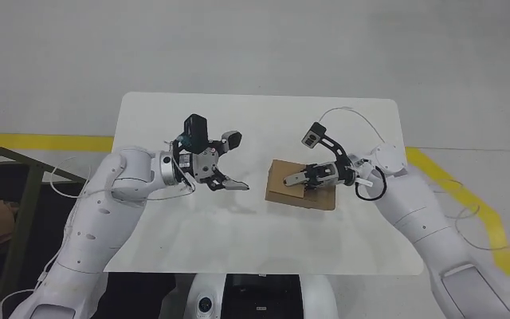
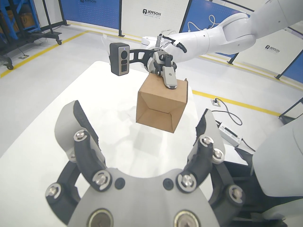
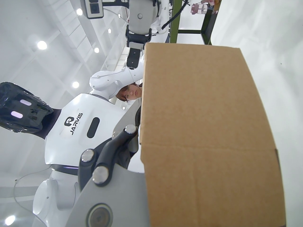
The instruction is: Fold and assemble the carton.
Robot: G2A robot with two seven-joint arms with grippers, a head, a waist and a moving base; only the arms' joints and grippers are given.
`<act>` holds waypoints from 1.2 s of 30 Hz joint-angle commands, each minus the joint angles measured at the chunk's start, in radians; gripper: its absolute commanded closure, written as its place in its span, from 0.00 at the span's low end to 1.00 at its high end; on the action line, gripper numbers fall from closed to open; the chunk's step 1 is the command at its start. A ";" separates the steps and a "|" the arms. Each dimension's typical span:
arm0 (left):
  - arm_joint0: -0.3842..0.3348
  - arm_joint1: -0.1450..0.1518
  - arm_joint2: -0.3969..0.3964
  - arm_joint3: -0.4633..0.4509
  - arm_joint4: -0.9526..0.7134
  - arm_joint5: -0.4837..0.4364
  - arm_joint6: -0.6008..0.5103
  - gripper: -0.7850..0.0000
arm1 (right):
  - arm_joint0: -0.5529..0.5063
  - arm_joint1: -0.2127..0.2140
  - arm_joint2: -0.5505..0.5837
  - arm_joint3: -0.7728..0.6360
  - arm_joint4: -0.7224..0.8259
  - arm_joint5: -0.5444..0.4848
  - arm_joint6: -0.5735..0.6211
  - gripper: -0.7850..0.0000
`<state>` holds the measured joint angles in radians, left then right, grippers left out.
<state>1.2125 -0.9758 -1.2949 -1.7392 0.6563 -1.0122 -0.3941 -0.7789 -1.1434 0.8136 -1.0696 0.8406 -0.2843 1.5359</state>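
A brown carton (image 1: 312, 198) stands right of the table's middle, opened into a tube with its closed, folded end (image 2: 157, 116) facing my left gripper. My right gripper (image 1: 299, 177) is shut on the carton's upper wall, with one finger (image 2: 170, 79) lying along the top. In the right wrist view the carton's wall (image 3: 208, 119) runs beside one finger (image 3: 111, 147) and hides the other. My left gripper (image 1: 237, 163) hangs open a short way left of the carton, its fingers (image 2: 78, 119) spread wide and holding nothing.
The white table (image 1: 199, 231) has bare surface in front of and behind the carton. A thin white cable (image 1: 351, 116) loops over the back right corner. The table's front edge runs close below both arms.
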 commanded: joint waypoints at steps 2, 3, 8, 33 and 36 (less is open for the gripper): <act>0.000 0.000 -0.001 0.001 -0.021 0.000 -0.008 0.00 | 0.010 -0.004 -0.007 0.012 -0.020 0.000 0.000 1.00; 0.000 0.000 -0.001 0.001 -0.021 0.000 -0.008 0.00 | 0.010 -0.004 -0.007 0.012 -0.020 0.000 0.000 1.00; 0.000 0.000 -0.001 0.001 -0.021 0.000 -0.008 0.00 | 0.010 -0.004 -0.007 0.012 -0.020 0.000 0.000 1.00; 0.063 0.017 0.024 0.105 0.505 0.000 0.336 0.00 | 0.046 -0.065 -0.108 0.112 -0.093 -0.034 -0.034 1.00; 0.085 0.034 0.034 0.119 0.598 0.000 0.445 0.00 | 0.064 -0.089 -0.147 0.153 -0.114 -0.058 -0.057 1.00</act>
<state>1.2896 -0.9487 -1.2661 -1.6264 1.2153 -1.0123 0.0009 -0.7224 -1.2241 0.6807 -0.9329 0.7364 -0.3319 1.4883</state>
